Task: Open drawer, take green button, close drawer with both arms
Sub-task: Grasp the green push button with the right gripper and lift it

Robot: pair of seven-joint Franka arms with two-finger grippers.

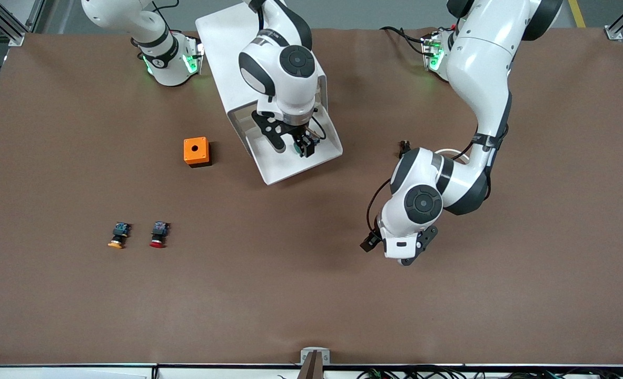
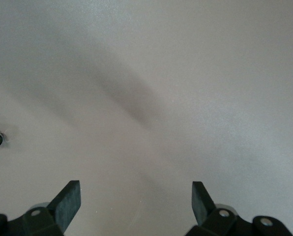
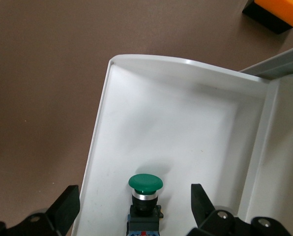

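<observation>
- Brown table [image 1: 311,295] carries the white cabinet [image 1: 221,42]; its drawer [image 1: 279,163] stands pulled out.
- Green button [image 3: 145,195] lies in the drawer: light, rigid, smooth-capped; best pinched across its black body.
- Right gripper [image 3: 134,206] hangs over it, fingers spread, empty.
- Left gripper [image 2: 135,202] waits over bare table, fingers apart.

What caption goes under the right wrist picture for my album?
Right gripper, jaws open, hovers over the green button lying in the pulled-out white drawer.

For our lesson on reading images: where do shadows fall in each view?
Front view: the left arm shades the table. Left wrist view: a blurred dark band crosses the pale surface. Right wrist view: the button casts a faint shadow in the drawer.
</observation>
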